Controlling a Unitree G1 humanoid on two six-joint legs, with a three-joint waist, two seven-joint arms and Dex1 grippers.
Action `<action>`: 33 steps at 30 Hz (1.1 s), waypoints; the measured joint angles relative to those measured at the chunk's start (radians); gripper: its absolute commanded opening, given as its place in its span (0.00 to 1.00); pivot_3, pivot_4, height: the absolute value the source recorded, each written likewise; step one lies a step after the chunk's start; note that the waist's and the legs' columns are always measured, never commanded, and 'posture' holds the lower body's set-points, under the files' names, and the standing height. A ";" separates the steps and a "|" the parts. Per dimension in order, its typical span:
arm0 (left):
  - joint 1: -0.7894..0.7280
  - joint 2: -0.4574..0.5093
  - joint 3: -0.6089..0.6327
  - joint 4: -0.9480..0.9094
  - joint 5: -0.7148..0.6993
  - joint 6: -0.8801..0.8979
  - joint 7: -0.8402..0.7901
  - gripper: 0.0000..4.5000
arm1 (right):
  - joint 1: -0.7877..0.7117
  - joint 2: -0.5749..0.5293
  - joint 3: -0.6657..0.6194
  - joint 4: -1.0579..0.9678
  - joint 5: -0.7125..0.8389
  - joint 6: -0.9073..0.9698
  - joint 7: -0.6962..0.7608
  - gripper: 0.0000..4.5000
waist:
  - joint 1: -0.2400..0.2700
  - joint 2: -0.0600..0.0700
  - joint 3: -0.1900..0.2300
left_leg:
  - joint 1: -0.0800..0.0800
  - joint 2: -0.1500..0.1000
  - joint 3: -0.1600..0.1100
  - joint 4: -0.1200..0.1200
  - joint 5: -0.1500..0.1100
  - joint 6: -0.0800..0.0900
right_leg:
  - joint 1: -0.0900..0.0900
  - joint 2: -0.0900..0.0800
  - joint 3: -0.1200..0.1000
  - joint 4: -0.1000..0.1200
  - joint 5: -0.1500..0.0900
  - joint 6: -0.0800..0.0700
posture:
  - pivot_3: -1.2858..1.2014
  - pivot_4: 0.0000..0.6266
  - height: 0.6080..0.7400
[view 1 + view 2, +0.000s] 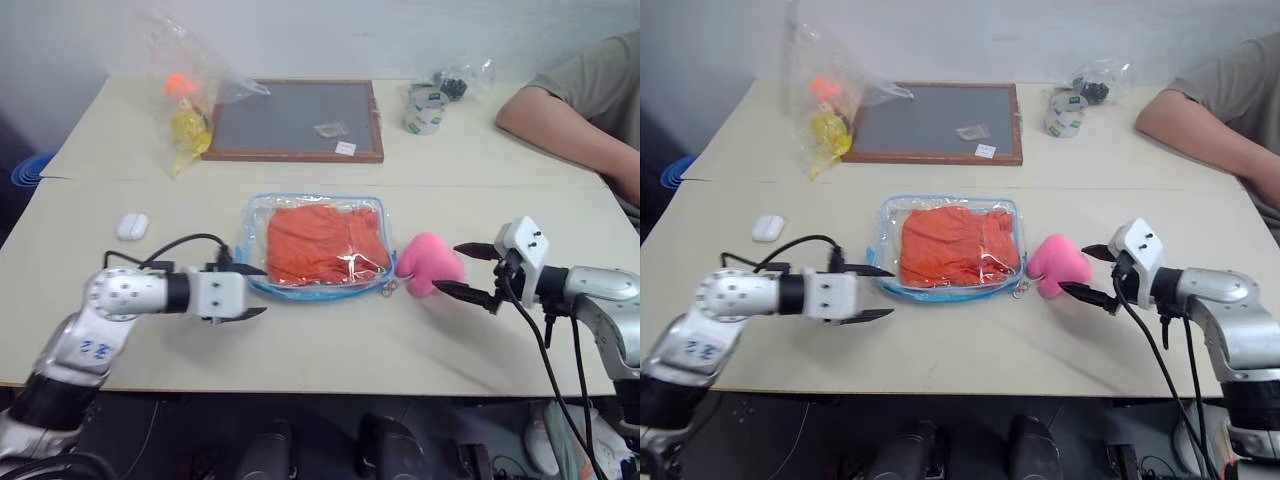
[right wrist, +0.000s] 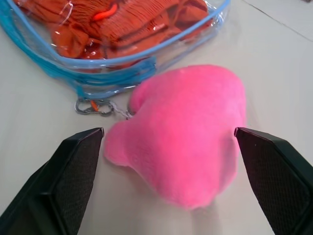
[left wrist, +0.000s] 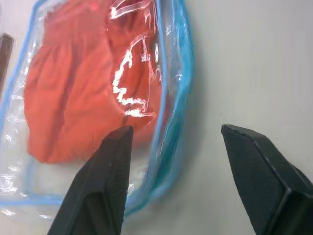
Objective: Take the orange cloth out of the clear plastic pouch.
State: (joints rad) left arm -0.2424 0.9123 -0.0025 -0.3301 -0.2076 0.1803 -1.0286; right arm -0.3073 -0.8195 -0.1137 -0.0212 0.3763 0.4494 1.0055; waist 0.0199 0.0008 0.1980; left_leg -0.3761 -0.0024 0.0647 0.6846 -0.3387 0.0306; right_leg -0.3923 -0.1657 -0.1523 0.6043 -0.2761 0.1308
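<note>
The orange cloth [image 1: 322, 243] is wrinkly, folded flat, and sits inside the clear plastic pouch [image 1: 257, 222] with blue zipper edging, lying mid-table. One cloth, one pouch, one pink plush charm [image 1: 431, 264] clipped on at the pouch's right end by a small metal clasp [image 2: 94, 106].

Left gripper [image 1: 246, 291] is parted at the pouch's left edge, one finger over the pouch's corner, gripping nothing. Right gripper [image 1: 472, 270] is wide open just beside the charm, empty too.

Further back: a framed grey board [image 1: 293, 120], a crinkly bag [image 1: 188, 95] of orange and yellow stuff, a tape roll [image 1: 424, 109], a small white case [image 1: 132, 226], plus a person's arm [image 1: 560, 130] resting on the far right.
</note>
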 measured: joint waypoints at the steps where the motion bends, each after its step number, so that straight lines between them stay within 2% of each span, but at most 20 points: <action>1: 0.036 0.024 0.059 -0.068 -0.115 0.121 -0.013 0.67 | -0.002 0.012 0.007 0.019 -0.002 -0.005 0.001 0.91 | -0.002 0.000 0.000 | 0.000 0.000 0.000 0.000 0.000 0.000 | 0.000 0.000 0.000 0.000 0.000 0.000 | 0.52 0.24 1.00; 2: 0.057 0.045 0.112 -0.117 -0.210 0.223 -0.020 0.67 | -0.004 0.017 0.017 0.039 -0.003 -0.008 0.001 0.87 | -0.002 0.000 0.000 | 0.000 0.000 0.000 0.000 0.000 0.000 | 0.000 0.000 0.001 0.000 0.000 0.000 | 0.52 0.24 1.00; 5: 0.101 0.093 0.270 -0.206 -0.430 0.440 -0.021 0.67 | -0.015 0.032 0.026 0.062 -0.002 -0.012 0.010 0.64 | 0.001 0.001 0.000 | 0.002 0.000 0.000 0.000 0.000 0.000 | 0.002 0.000 0.001 0.000 0.000 0.000 | 0.52 0.24 1.00; 8: 0.080 0.109 0.374 -0.224 -0.589 0.592 0.030 0.67 | -0.016 0.032 0.026 0.065 0.003 -0.013 0.025 0.42 | 0.005 0.001 0.000 | 0.003 -0.001 -0.001 0.000 0.000 0.000 | 0.003 0.000 0.001 0.000 0.000 0.000 | 0.52 0.24 1.00; 10: 0.042 0.109 0.410 -0.227 -0.654 0.645 0.079 0.67 | -0.016 0.032 0.026 0.066 0.012 -0.013 0.040 0.27 | 0.004 0.001 0.000 | 0.004 -0.001 0.000 0.000 0.000 0.000 | 0.003 0.000 0.002 0.000 0.000 0.000 | 0.52 0.24 1.00; 14: 0.019 0.109 0.415 -0.249 -0.674 0.675 0.132 0.67 | 0.020 0.020 0.016 0.056 0.050 -0.013 0.108 0.00 | 0.003 0.001 0.000 | 0.004 -0.001 0.001 -0.001 0.000 -0.001 | 0.002 0.001 0.002 0.000 0.000 0.000 | 0.52 0.24 1.00; 21: -0.001 0.110 0.386 -0.250 -0.670 0.676 0.177 0.67 | 0.069 -0.073 -0.023 -0.046 0.090 -0.059 0.239 0.00 | 0.003 0.001 0.000 | 0.005 -0.001 0.002 -0.001 0.000 -0.001 | 0.002 0.001 0.004 0.000 0.000 0.000 | 0.52 0.24 1.00; 24: -0.021 0.110 0.366 -0.250 -0.666 0.670 0.188 0.67 | 0.040 -0.065 0.048 -0.102 0.041 -0.139 0.260 0.00 | 0.000 0.001 0.000 | 0.005 -0.001 0.004 -0.001 0.000 -0.001 | 0.001 0.001 0.005 0.001 0.000 0.000 | 0.52 0.24 1.00; 29: -0.029 0.107 0.299 -0.256 -0.641 0.652 0.199 0.67 | -0.095 0.058 0.231 -0.171 -0.040 -0.233 0.261 0.00 | -0.008 0.001 0.000 | 0.005 0.000 0.004 -0.002 0.000 -0.003 | 0.000 0.002 0.006 0.001 0.000 -0.001 | 0.52 0.24 1.00; 33: -0.025 0.085 0.258 -0.267 -0.619 0.637 0.217 0.67 | -0.166 0.142 0.350 -0.144 -0.150 -0.359 0.249 0.00 | 0.000 0.000 0.000 | 0.004 0.000 0.004 -0.001 0.000 -0.002 | 0.000 0.002 0.006 0.000 0.000 -0.001 | 0.52 0.24 1.00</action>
State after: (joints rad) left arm -0.2678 0.9968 0.2550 -0.5969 -0.8262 0.8172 -0.8113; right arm -0.4732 -0.6772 0.2363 -0.1652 0.2260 0.0907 1.2549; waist 0.0198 0.0013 0.1983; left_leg -0.3718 -0.0027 0.0684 0.6834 -0.3392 0.0283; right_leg -0.3920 -0.1636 -0.1464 0.6047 -0.2765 0.1300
